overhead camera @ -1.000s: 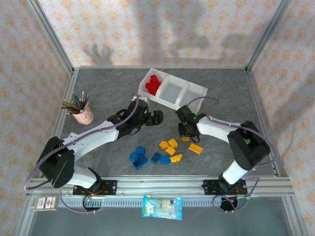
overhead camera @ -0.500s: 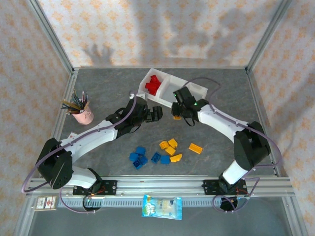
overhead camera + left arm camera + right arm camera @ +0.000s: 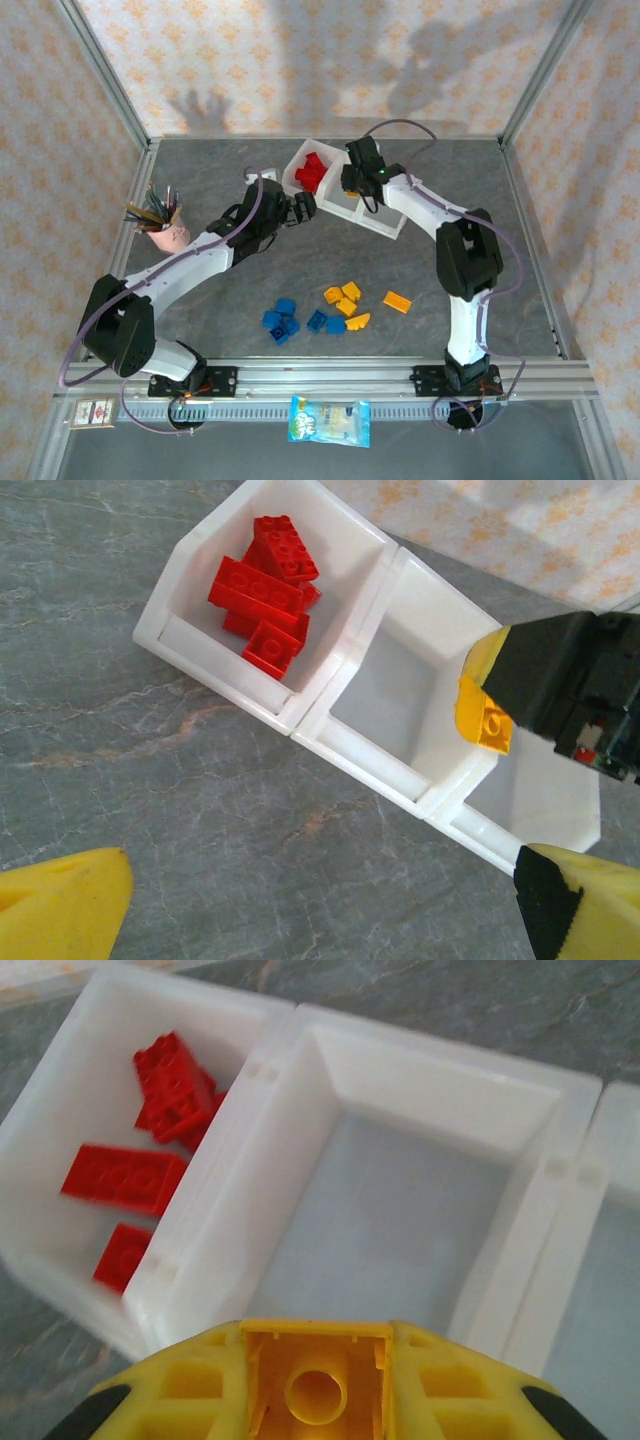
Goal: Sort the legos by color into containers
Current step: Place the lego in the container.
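The white three-compartment tray point(image 3: 398, 192) lies at the back of the table. Several red legos point(image 3: 310, 172) fill its left compartment. My right gripper point(image 3: 353, 188) hangs over the empty middle compartment point(image 3: 400, 1200), shut on a yellow lego point(image 3: 318, 1365); in the left wrist view that yellow lego point(image 3: 487, 718) hangs above the middle compartment's right wall. My left gripper point(image 3: 300, 208) hovers open and empty over bare table just in front of the tray's left end point(image 3: 230, 685). Loose yellow legos point(image 3: 346, 302) and blue legos point(image 3: 284, 321) lie near the front.
A pink pen cup point(image 3: 171, 235) stands at the left. One yellow plate point(image 3: 397, 301) lies apart, right of the yellow pile. A snack packet point(image 3: 328, 421) rests on the front rail. Metal frame posts border the table on both sides.
My right gripper has carried the yellow lego from beside the yellow pile back to above the tray's middle compartment. The left gripper has shifted a little back and left, staying open.
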